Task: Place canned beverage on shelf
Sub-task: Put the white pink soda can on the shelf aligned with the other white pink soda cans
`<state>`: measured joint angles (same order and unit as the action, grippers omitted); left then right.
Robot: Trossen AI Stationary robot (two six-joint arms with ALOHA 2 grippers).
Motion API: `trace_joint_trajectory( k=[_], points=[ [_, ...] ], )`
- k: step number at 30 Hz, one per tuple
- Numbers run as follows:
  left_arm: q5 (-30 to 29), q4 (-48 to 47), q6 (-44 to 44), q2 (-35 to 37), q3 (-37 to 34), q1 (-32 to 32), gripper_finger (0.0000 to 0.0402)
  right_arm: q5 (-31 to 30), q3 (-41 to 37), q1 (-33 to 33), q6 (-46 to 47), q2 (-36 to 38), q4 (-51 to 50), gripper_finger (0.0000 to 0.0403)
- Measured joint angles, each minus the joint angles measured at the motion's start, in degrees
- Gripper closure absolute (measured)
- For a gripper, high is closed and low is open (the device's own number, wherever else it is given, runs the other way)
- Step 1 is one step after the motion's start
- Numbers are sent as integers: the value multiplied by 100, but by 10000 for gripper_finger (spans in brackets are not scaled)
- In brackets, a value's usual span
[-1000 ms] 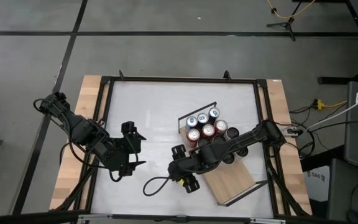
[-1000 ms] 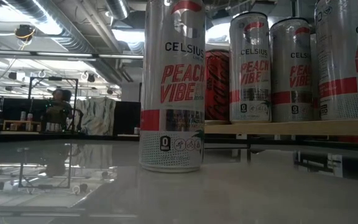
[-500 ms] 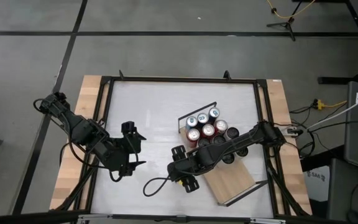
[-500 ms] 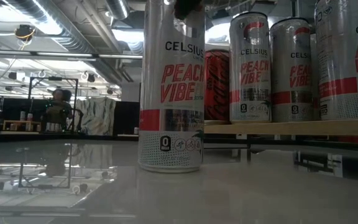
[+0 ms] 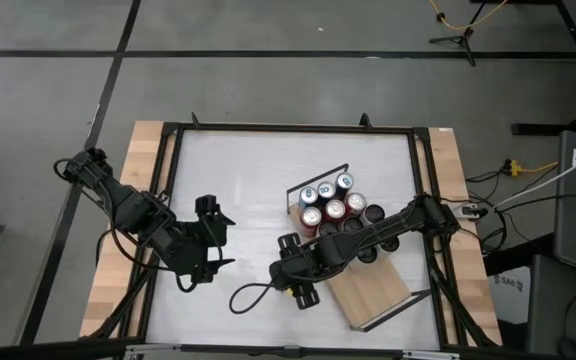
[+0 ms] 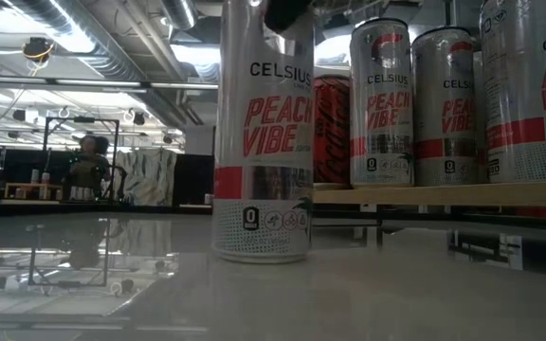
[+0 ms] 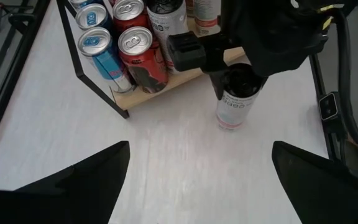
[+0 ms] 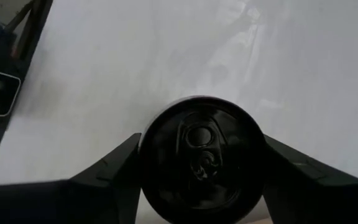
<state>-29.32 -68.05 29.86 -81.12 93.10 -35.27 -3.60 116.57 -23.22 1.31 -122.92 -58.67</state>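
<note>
A tall silver can [image 6: 262, 133] with red lettering stands upright on the white table, its base [image 6: 259, 254] on the tabletop, just off the near-left side of the light-wood shelf [image 5: 373, 290]. My right gripper [image 8: 201, 186] is over the can's black top [image 8: 201, 155], shut on it; the gripper hides the can in the high view. Several cans [image 5: 330, 205] stand on the shelf's far end. My left gripper [image 5: 220, 237] hangs open above the table's left part, with nothing between its fingers. My right gripper pinches the can's upper end between its two fingers [image 8: 114, 168], on two opposite sides of the wall just below the rim [image 7: 224, 84]. The fingers come down at it steeply from above. The can stands upright with its base on the table.
The shelf's black wire rail [image 7: 79, 56] and its can rows stand right behind the held can. Bare wood shows on the shelf's near half. A black frame [image 5: 168, 200] edges the table, and a cable loop [image 5: 248, 298] lies near the front.
In the low view a dark finger of my right gripper has come into sight at the can's upper end and has drawn in against it. The can stays standing on the table.
</note>
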Motion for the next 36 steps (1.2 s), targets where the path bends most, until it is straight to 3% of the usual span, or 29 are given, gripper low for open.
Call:
trace_joint_trajectory(
  k=[6, 20, 36],
  points=[
    [-1, -3, -2, 0, 0, -2, 15, 84, 126, -42, 454, 125, -334, 155],
    [-2, 15, -4, 0, 0, -2, 15, -244, 1623, -524, 1178, 285, -1921, 157],
    [-7, 138, 0, 0, 0, -2, 15, -798, 1669, -837, 1903, 769, -3167, 156]
  ],
)
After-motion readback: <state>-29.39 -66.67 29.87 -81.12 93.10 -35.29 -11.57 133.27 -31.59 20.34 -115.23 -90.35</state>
